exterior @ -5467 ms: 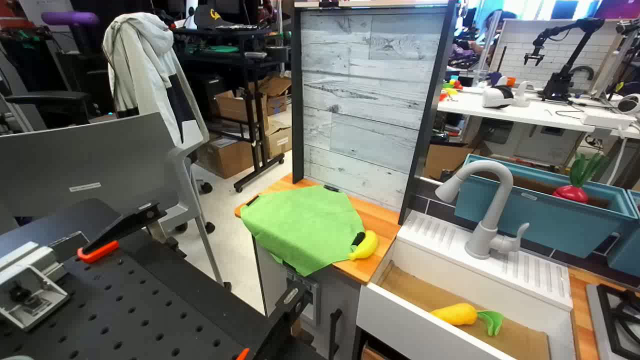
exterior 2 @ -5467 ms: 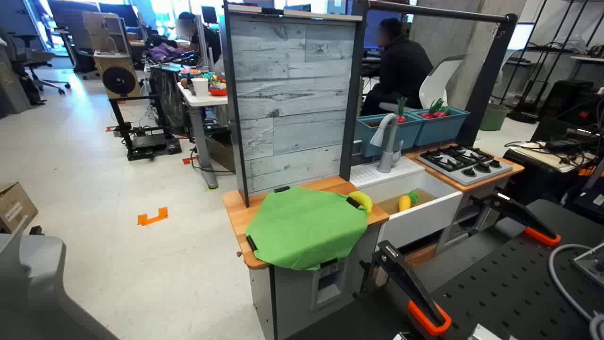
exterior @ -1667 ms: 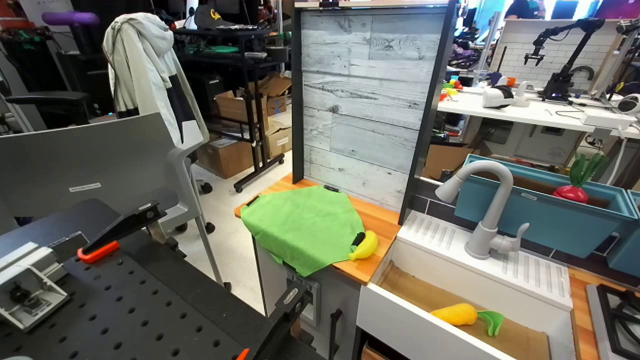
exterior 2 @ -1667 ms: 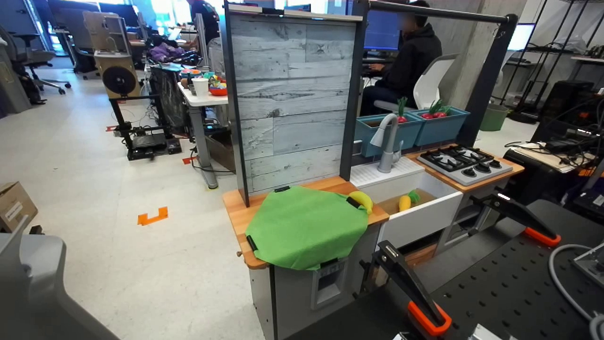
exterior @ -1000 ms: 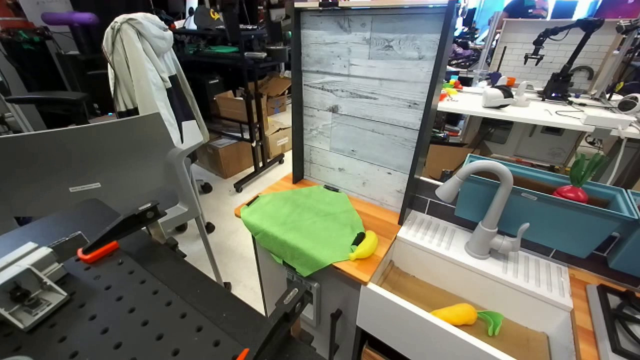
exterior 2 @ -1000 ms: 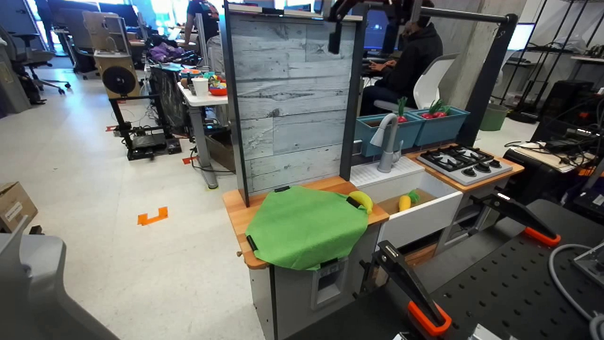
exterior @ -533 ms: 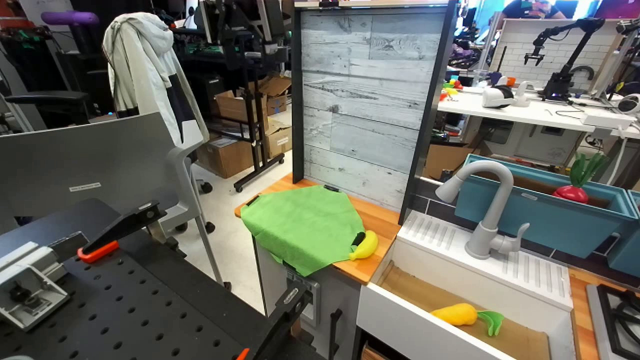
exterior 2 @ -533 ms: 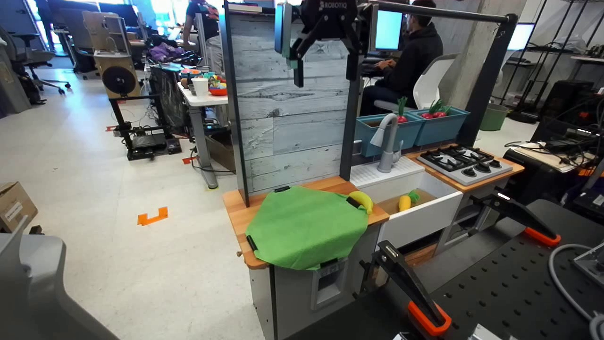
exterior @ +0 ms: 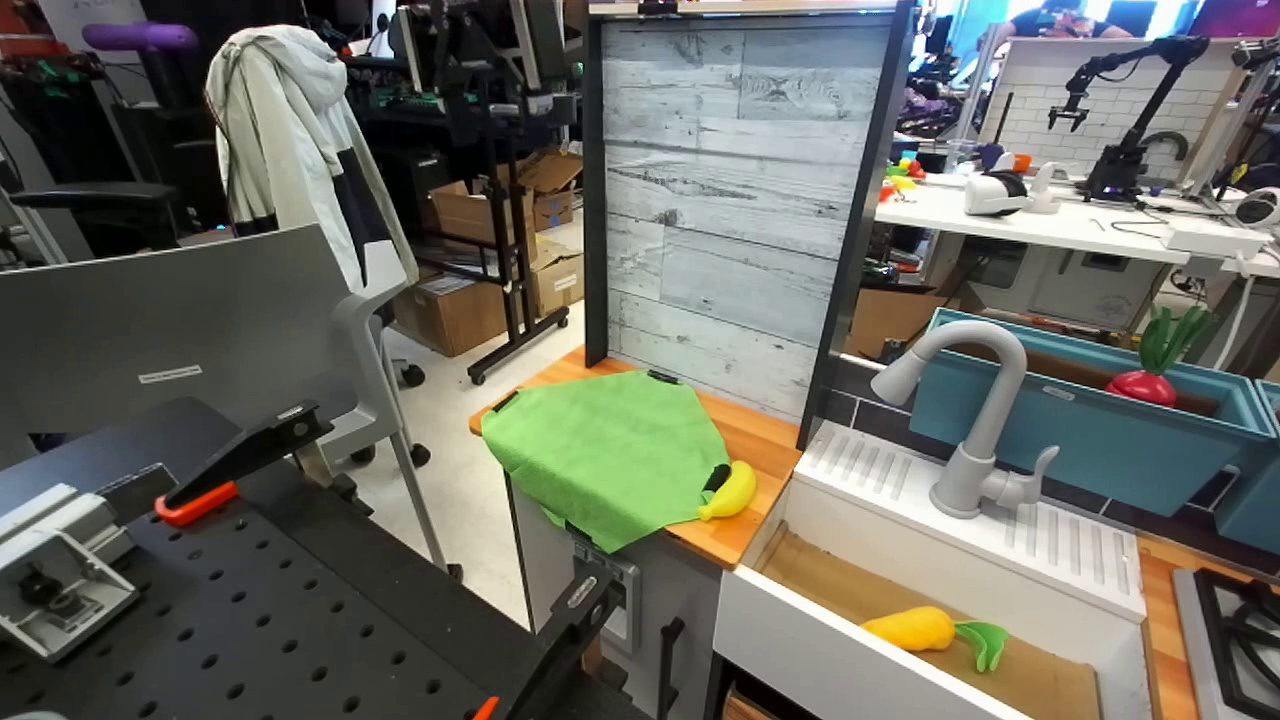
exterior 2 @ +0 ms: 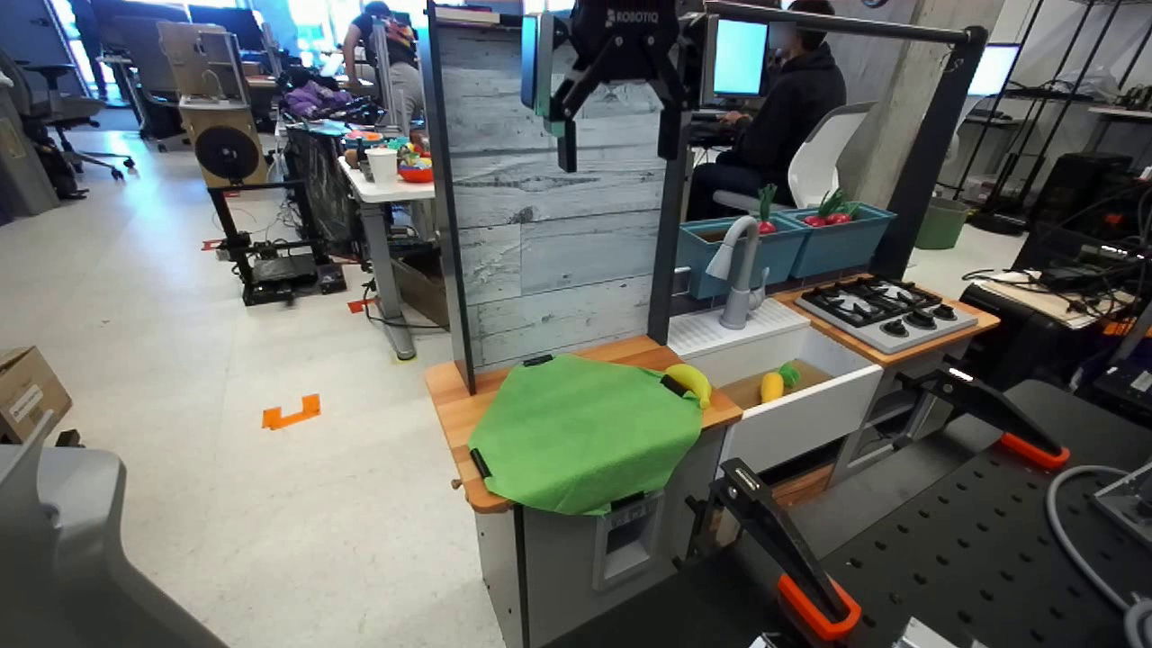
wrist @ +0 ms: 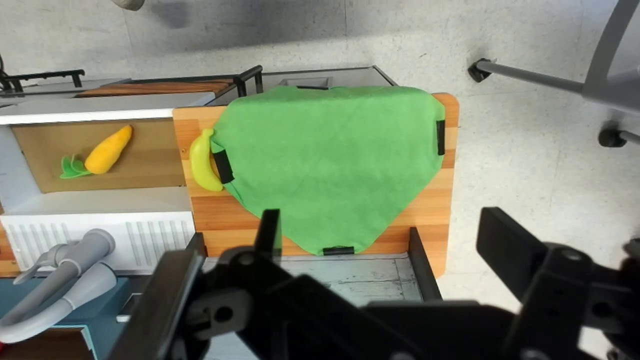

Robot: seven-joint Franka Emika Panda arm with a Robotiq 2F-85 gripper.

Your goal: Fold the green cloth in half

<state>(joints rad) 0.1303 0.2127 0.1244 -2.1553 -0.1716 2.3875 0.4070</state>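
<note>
Well below your claw point(exterior 2: 617, 160), jaws wide apart and holding nothing, the green cloth point(exterior 2: 585, 436) lies unfolded, widest left to right; you likely need to descend.

Wrist view looking steeply down on the bench point(wrist: 430, 210), fingers point(wrist: 507, 245) close in front, both exterior views slanting down from farther back, facing the plank panel point(exterior 2: 558, 243), green cloth point(exterior: 610, 450) and sink point(exterior: 800, 645) shared by all three
</note>
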